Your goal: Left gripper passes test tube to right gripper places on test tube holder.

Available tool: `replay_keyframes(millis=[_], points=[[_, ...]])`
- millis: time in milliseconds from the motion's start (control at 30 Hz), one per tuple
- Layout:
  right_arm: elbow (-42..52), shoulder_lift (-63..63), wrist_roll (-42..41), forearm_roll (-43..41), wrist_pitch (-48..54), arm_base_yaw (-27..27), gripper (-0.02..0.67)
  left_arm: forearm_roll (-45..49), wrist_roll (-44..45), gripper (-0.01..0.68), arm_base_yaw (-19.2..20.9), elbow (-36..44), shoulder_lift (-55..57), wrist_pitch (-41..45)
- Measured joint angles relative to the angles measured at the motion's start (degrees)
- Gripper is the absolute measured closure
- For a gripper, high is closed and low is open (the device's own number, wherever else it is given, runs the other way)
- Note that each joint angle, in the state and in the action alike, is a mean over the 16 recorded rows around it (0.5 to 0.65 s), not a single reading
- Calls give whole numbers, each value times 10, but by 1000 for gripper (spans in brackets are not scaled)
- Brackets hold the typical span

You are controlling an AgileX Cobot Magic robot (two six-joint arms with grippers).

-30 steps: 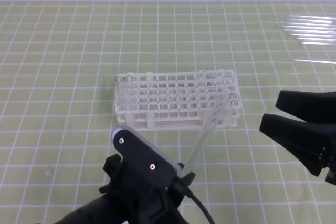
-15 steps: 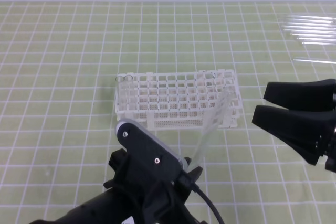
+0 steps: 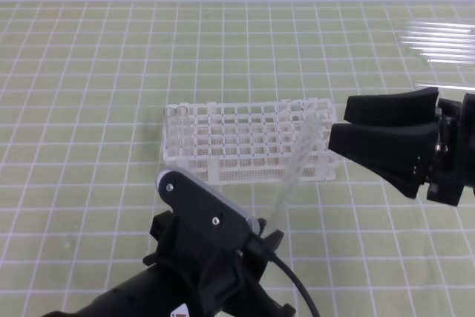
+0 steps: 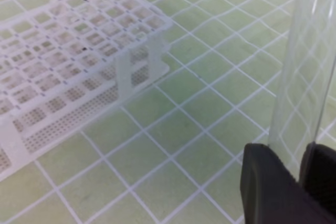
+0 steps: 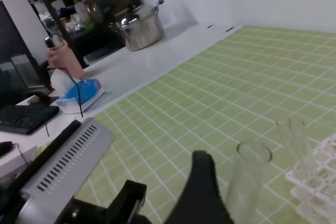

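Left gripper (image 3: 269, 241) low in the exterior high view, fingers (image 4: 268, 182) closed narrowly on the lower end of the test tube (image 3: 295, 170). Confirmed in the left wrist view: two black pads pressed on either side of the clear glass, tube rising out of frame at top. Tube held clear of the surface (image 3: 89, 109), tilted, open mouth uppermost and leaning up and to the right, crossing in front of the right end of the test tube holder (image 3: 249, 142). Contact between tube and rack not determinable from these views.

Right gripper (image 3: 335, 125) at right of the exterior high view, jaws spread wide, one above the other, tips pointing left toward the upper part of the tube. Nothing held. Jaw tips near the tube's top, just beside it; no contact established. Right wrist view: one dark jaw in the foreground with the tube's open rim just beside it.

Test tube holder: white lattice rack standing on the green gridded surface, mid-frame. Clear tubes seen upright at its left rear corner (image 3: 175, 114).

Further clear tubes (image 3: 438, 42) lying side by side on the surface at far right, well apart from the rack.
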Motion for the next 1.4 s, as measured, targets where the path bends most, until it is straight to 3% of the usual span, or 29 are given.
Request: replay_keyframes(millis=[533,1400], points=[[-35,32,1,0,20,4,145,7,-24,593,0,-9,-1,44],[-94,89,-11,1,12,63,177,-1,-44,583,0,-24,1,55]])
